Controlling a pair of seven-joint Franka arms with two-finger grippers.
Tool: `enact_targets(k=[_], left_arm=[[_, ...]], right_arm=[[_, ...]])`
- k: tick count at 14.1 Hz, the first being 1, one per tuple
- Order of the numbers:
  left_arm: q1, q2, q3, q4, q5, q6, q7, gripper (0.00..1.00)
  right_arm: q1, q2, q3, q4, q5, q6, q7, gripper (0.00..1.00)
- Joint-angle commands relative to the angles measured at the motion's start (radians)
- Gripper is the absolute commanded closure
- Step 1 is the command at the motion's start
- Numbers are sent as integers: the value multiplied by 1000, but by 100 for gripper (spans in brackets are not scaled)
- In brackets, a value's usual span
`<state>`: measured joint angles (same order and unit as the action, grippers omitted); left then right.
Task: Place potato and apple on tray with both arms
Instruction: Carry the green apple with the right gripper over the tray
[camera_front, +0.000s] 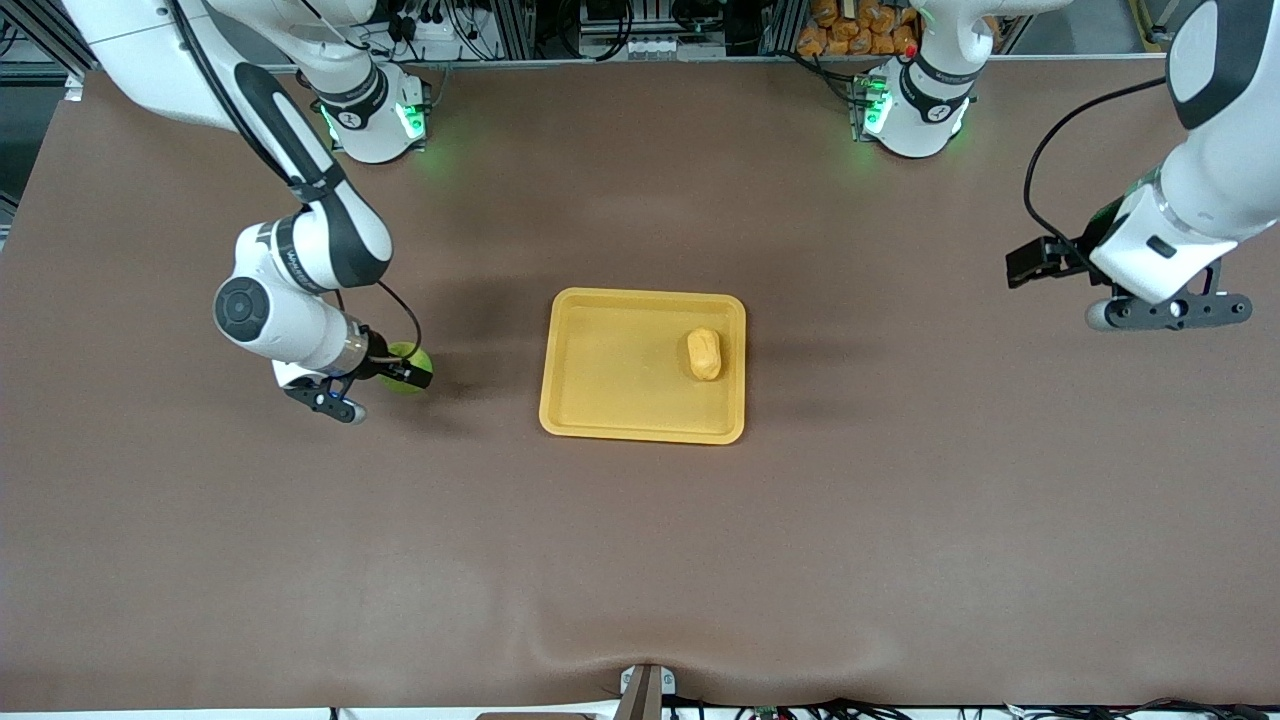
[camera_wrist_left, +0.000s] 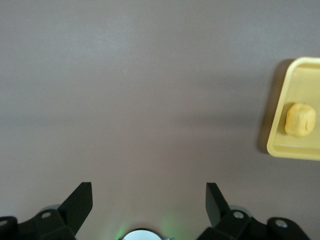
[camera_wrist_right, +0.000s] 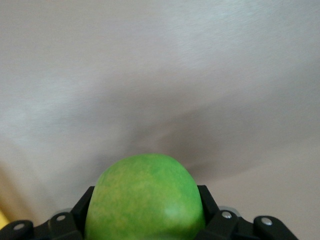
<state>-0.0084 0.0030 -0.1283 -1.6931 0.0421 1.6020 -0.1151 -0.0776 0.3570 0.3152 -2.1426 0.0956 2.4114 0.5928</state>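
Observation:
The yellow-orange tray lies mid-table. The potato rests in it, near the rim toward the left arm's end; the left wrist view shows the potato and a corner of the tray. My right gripper is shut on the green apple, low over the table beside the tray toward the right arm's end. The apple sits between the black fingers. My left gripper hangs open and empty over bare table at the left arm's end, its fingertips wide apart.
Brown mat covers the whole table. The two arm bases stand along the edge farthest from the front camera. A small bracket sits at the nearest edge.

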Motion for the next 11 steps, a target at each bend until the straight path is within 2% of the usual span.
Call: enact_targets(k=[1,4,9,11], left_arm=[[-10,-57,36,-25,1,-11,95,0],[-50,-54,79,29,4,-14,152,0],[-41,-86,70,30,2,-28,229,0],[-39,-100,73,30,2,-30,229,0]], right_arm=[[54,6,10,61,27,-18,97,100],[127,75,10,166,55,-18,229,100],[245,197,8,329,52,-17,493,100],[335,226,-27,369,49,-15,553,100]])
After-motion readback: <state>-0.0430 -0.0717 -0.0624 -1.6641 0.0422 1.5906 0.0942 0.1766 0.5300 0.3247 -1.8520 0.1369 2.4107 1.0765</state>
